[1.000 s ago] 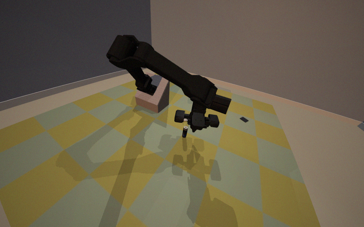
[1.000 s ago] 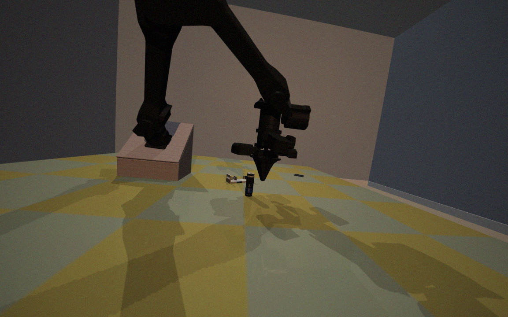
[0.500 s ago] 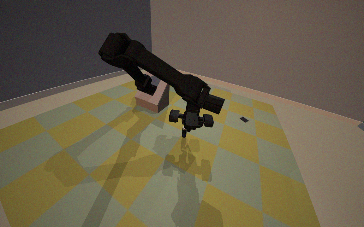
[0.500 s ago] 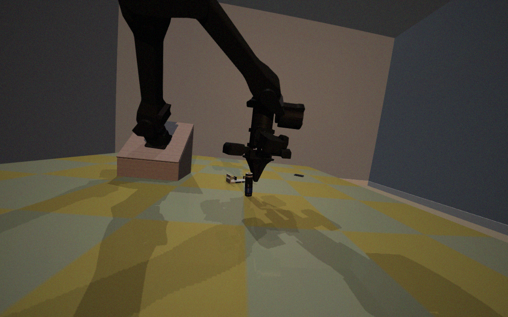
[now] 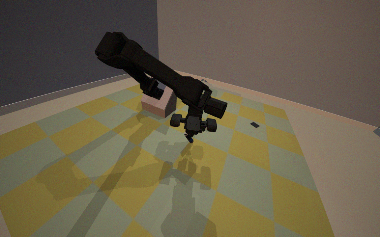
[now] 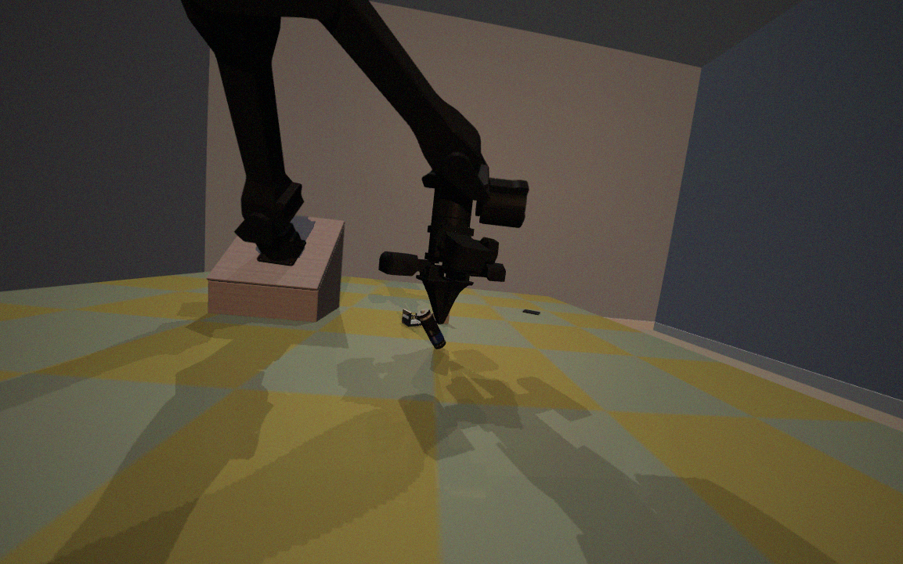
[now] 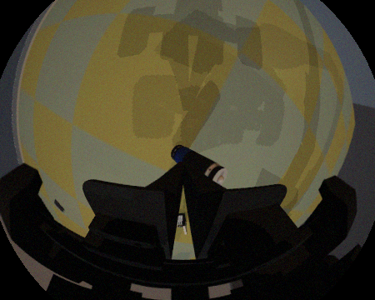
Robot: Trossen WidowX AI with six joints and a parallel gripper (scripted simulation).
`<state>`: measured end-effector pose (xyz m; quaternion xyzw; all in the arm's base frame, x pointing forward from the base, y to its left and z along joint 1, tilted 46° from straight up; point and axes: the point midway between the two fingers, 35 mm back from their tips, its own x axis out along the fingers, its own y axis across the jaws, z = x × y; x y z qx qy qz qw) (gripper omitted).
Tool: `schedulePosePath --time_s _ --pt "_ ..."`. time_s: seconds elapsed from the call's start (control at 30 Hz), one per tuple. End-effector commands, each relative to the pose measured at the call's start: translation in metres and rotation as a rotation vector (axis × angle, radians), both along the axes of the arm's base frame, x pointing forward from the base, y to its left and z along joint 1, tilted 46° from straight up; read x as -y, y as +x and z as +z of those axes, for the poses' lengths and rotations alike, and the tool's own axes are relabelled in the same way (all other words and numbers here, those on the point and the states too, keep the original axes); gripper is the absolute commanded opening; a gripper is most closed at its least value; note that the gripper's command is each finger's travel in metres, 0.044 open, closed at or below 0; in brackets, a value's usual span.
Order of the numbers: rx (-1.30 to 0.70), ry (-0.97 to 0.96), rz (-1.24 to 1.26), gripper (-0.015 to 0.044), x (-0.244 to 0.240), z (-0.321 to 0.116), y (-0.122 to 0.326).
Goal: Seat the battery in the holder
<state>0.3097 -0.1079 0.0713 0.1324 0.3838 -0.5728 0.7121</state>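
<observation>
From where I stand, the black claw [image 5: 191,133] [image 6: 442,321] [image 7: 183,166] points down low over the checkered yellow and green surface [image 5: 244,165] [image 6: 524,504] [image 7: 100,104], its fingers closed together at the tips with nothing gripped between them. Right by those tips is the battery [image 5: 189,138] [image 6: 431,330] [image 7: 202,164], well off upright: its pale-ringed end is up and toward the left, its blue end low and toward the right and near. It seems to lean against the claw, though the light is too dim for me to swear they touch.

The battery is out of the holder [image 6: 409,318] [image 7: 181,221], which sits a little farther back and to the left, partly hidden behind it. Farther left, the arm [image 5: 159,69] [image 6: 398,77] rises from a slope-topped wooden block [image 5: 153,108] [image 6: 261,300]. Over on the far right, a small dark slab [image 5: 254,124] [image 6: 531,312] [image 7: 59,205] lies flat, well apart from the battery.
</observation>
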Motion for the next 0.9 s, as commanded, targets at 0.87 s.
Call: schedulePosePath --time_s 0.87 --pt "-0.002 -0.001 0.003 0.0 -0.053 0.058 -0.019"
